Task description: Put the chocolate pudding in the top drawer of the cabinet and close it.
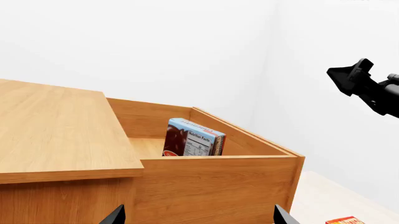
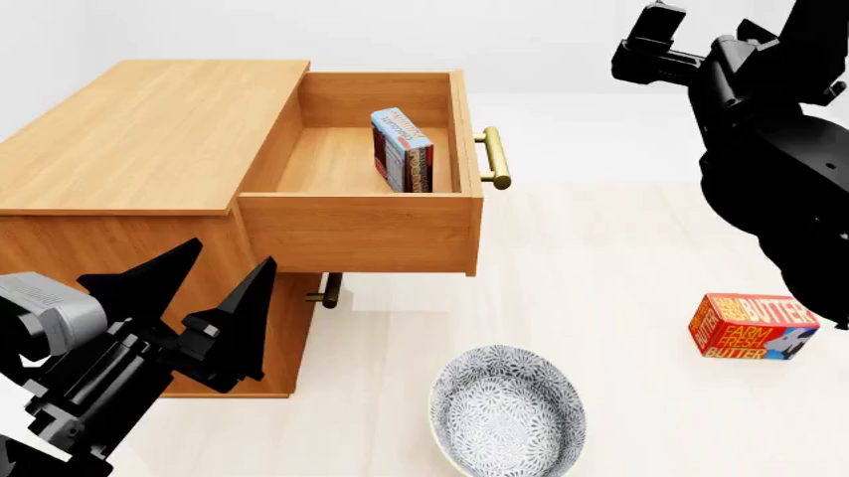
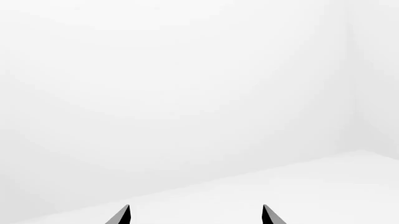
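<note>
Head view: pudding (image 2: 402, 149) stands on edge inside the pulled-out top drawer (image 2: 358, 234) of the cabinet (image 2: 133, 149), frame centre-top. Left gripper (image 2: 199, 303), lower left, fingers spread, empty. Right gripper (image 2: 650, 45), upper right, fingers spread, empty.

You see a big light-brown wooden cabinet (image 2: 146, 139) with a wood grain look. Its pulled-out top drawer (image 2: 358, 234) is the same light brown, and its bar handle (image 2: 494, 159) is shiny brass yellow. The small flat pudding box (image 2: 402, 149) inside has a dark brown and red face, light blue edges and a white label with black print. The round bowl (image 2: 508, 412) has a grey and white flowery pattern. The butter box (image 2: 751, 327) is red-orange with white letters. Your two grippers, left (image 2: 199, 308) and right (image 2: 653, 45), are black. The floor (image 2: 623, 278) is pale cream.
</note>
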